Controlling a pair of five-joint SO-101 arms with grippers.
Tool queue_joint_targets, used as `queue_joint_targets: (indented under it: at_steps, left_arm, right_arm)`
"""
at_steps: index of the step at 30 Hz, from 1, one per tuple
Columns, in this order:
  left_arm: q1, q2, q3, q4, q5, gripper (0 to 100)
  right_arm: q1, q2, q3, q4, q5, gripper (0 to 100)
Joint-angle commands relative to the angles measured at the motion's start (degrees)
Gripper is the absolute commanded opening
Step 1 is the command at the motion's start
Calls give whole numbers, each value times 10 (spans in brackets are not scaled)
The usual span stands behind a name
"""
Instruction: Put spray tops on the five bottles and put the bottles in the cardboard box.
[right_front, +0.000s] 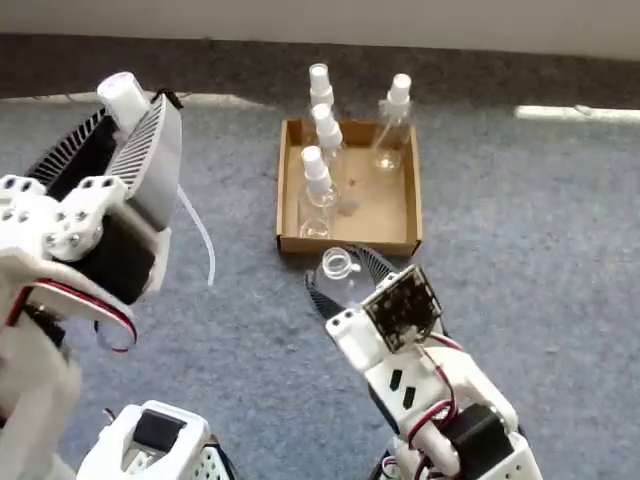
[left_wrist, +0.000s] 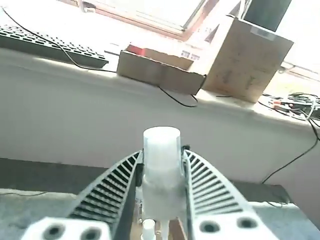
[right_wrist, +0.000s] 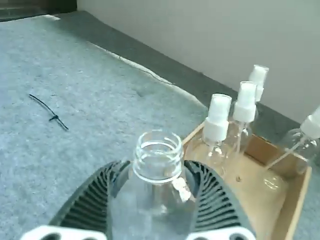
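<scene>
Left gripper (left_wrist: 161, 154) clamped on the last spray top (left_wrist: 161, 172), held high over the left of the table, tube (right_front: 203, 232) dangling below. Right gripper (right_wrist: 159, 172) closed round the uncapped fifth bottle (right_wrist: 158, 150), neck up, just in front of the cardboard box (right_front: 385, 205). Four capped bottles (right_front: 316, 190) stand in or at the box. Step in hand looks like capping the fifth; next move needs the tube lined up over the open neck, then lowered and seated
</scene>
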Motion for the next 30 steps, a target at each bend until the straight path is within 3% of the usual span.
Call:
queue_joint_targets:
  at_steps: [1,7,12,30]
  left_arm:
    - [90,-1,45,-65,-1,5]
    - [165,-1,159,-158,-4,5]
    - [173,-2,250,-209,-3,5]
    - [188,-1,304,-253,-4,5]
  right_arm:
    - [-38,-82,63,-16,-5,5]
    - [-51,-74,95,-18,-10,5]
    - [-51,-79,95,-18,-10,5]
    - [-51,-79,95,-18,-10,5]
